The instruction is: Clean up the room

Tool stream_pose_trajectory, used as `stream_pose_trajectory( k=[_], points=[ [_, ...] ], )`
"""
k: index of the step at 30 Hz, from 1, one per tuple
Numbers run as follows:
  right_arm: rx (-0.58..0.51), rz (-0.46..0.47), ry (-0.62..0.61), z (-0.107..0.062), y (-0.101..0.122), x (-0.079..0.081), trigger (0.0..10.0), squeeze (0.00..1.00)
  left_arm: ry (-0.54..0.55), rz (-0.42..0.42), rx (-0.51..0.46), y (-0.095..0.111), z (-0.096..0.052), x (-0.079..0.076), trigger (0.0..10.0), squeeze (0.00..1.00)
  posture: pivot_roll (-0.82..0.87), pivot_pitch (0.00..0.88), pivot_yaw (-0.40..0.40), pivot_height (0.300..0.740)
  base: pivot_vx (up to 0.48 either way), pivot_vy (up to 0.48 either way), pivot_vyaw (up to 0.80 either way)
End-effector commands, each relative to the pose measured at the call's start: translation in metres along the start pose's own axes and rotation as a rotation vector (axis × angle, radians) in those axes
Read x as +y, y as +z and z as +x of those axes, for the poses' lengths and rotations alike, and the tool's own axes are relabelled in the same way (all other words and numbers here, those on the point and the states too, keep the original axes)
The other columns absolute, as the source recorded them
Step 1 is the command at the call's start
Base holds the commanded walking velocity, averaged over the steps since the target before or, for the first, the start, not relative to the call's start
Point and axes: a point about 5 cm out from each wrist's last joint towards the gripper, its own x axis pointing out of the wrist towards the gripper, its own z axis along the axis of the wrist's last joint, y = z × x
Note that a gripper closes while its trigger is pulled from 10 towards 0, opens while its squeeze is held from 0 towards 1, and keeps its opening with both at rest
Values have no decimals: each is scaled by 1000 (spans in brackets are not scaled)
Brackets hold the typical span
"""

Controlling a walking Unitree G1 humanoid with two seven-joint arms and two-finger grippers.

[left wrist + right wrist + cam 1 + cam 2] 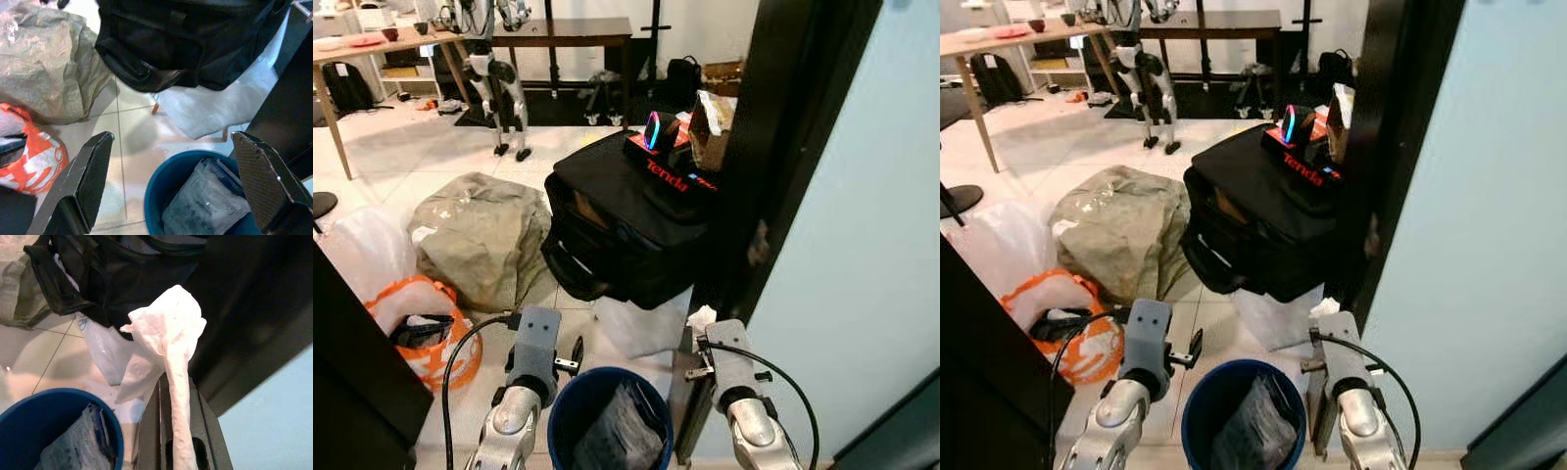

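Observation:
A blue bin (566, 409) stands on the tiled floor right in front of me, with a crumpled grey wrapper (210, 200) inside. My right gripper (177, 387) is shut on a white tissue (166, 338), which sticks up past the fingertips. It hangs just right of the bin, beside a dark door frame (783, 147). My left gripper (172, 138) is open wide above the bin's left rim (154, 196), with nothing between its fingers (83, 176).
A large black bag (626, 225) with a red box (671, 162) on top sits just ahead. A white plastic bag (641, 323) lies under it. To the left are a grey-green sack (480, 235) and an orange-and-white bag (421, 328). Farther back stand a table (372, 49) and a humanoid robot.

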Motion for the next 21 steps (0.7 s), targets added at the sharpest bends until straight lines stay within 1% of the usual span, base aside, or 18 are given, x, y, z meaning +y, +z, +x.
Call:
stream_pose_trajectory(
  k=[1,4,5,6,7,9,11,13,15,21],
  points=[
    [20,2,5,-2,-4,2,10000,0,3,15,29,-6,-2,2,10000,0,-40,119,0,726,0,0,0],
    [20,2,7,-2,-4,2,10000,0,5,29,34,-7,-2,2,10000,0,-40,118,-1,726,0,0,0],
    [20,2,8,-2,-4,2,10000,0,0,52,30,-7,-3,2,10000,0,-40,116,-2,726,0,0,0],
    [20,2,8,-2,-4,2,10000,0,0,52,30,-7,-3,2,10000,0,-40,116,-2,726,0,0,0],
    [20,1,8,-2,-4,2,10000,0,-12,78,26,-7,-3,1,10000,0,-40,116,-2,726,0,0,0],
    [20,1,8,-2,-4,2,10000,0,-23,113,37,-8,-3,0,10000,0,-39,116,-1,726,0,-480,0],
    [20,0,8,-2,-4,2,10000,0,-24,114,43,-9,-3,-1,10000,0,-39,116,-1,726,0,-480,0],
    [20,0,6,-2,-4,2,10000,0,-19,98,47,-10,-4,0,10000,0,-39,115,0,726,0,-480,0],
    [21,0,6,-2,-5,2,10000,0,-10,50,54,-11,-4,0,10000,0,-39,113,0,726,0,0,0],
    [24,0,4,-2,-6,2,10000,0,-15,69,70,-13,-3,1,10000,0,-39,109,1,726,0,0,0]
  ],
)
